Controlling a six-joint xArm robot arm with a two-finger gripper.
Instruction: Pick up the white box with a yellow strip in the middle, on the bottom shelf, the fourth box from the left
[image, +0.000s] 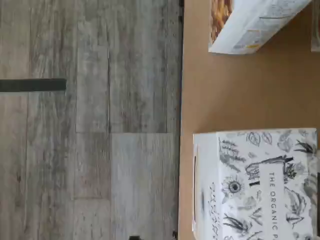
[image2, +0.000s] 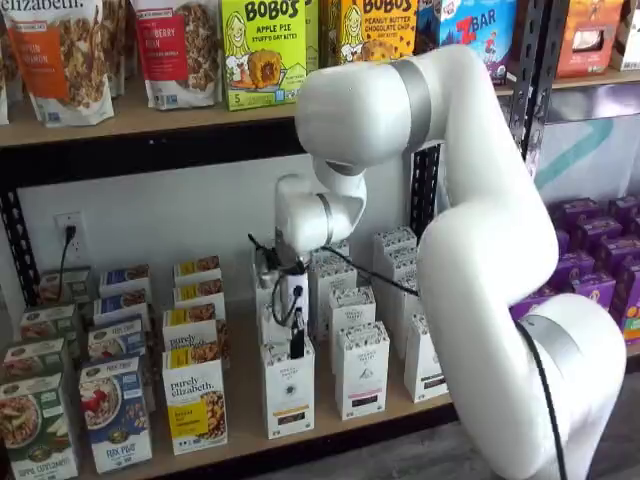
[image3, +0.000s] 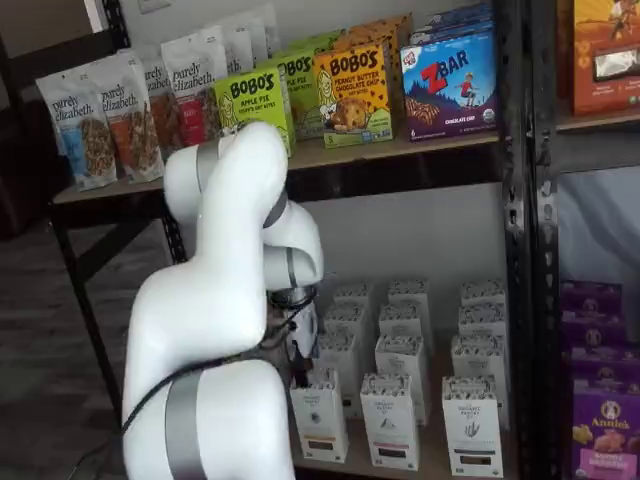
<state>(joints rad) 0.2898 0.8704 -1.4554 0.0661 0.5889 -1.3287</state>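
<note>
I saw the gripper (image2: 297, 340) hanging low over the bottom shelf (image2: 250, 445), its black fingers (image2: 297, 345) pointing down just above the front white box (image2: 288, 388) in the row beside the yellow-labelled ones. Only a narrow dark shape showed there, so I could not tell whether the claw was open or closed. In a shelf view the arm (image3: 215, 300) covered most of it; I made out just the wrist and a cable near the front white box (image3: 320, 420).

The target, the white box with a yellow strip (image2: 193, 402), stood at the front of its row on the bottom shelf, just under the fingers and right of a yellow-labelled box (image2: 115, 412). It was upright and untouched.

On the wrist camera I had a white box with leaf drawings (image: 255, 185) on the brown shelf board (image: 240, 95), another box (image: 250, 25) apart from it, and grey plank floor (image: 90, 125) beyond the edge.
</note>
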